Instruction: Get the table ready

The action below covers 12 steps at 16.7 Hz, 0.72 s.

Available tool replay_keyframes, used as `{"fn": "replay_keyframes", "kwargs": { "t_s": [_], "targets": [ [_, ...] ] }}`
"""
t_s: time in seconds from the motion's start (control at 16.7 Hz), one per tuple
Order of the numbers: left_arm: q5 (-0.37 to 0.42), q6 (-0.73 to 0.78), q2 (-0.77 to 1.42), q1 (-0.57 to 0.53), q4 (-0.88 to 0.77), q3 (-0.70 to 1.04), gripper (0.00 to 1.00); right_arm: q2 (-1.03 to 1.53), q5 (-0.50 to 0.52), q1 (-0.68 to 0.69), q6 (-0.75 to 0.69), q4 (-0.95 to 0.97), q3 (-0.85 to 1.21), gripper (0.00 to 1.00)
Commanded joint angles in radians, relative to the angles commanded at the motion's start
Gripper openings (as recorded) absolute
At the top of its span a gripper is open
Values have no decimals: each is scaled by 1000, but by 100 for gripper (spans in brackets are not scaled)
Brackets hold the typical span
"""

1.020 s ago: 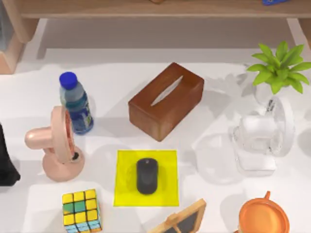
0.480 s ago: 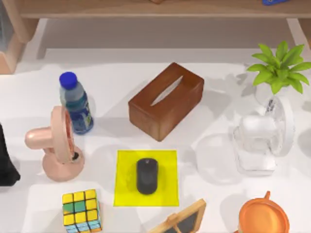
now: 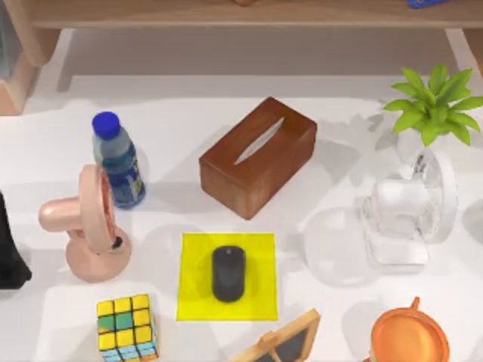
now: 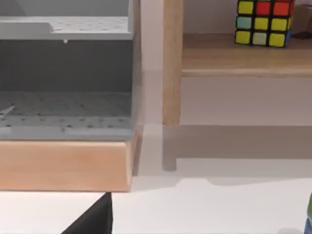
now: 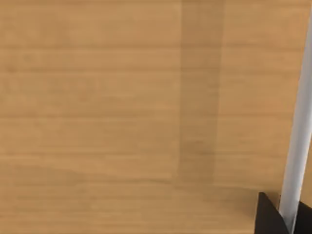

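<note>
The white table carries a black mouse on a yellow mat near the front middle. Behind it lies a brown tissue box. A blue-capped bottle and a pink fan stand at the left. At the right are a white fan and a potted plant. My left arm is a dark shape at the table's left edge, and a black corner of my left gripper faces the shelf. A black corner of my right gripper hangs close to a wooden surface.
A light-wood shelf unit runs along the back, with a colour cube on its board. Along the front edge sit another colour cube, a small framed blackboard and an orange cup.
The objects on the table have not moved. Only a faint shadow at the table's right edge has shifted.
</note>
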Motion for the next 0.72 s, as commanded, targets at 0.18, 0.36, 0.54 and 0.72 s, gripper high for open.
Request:
{"fn": "replay_keyframes", "kwargs": {
  "t_s": [0.18, 0.36, 0.54, 0.72],
  "targets": [
    [0, 0, 0, 0, 0, 0, 100, 0, 0, 0, 0, 0, 0, 0],
    [0, 0, 0, 0, 0, 0, 100, 0, 0, 0, 0, 0, 0, 23],
    [0, 0, 0, 0, 0, 0, 100, 0, 0, 0, 0, 0, 0, 45],
    [0, 0, 0, 0, 0, 0, 100, 0, 0, 0, 0, 0, 0, 68]
  ]
}}
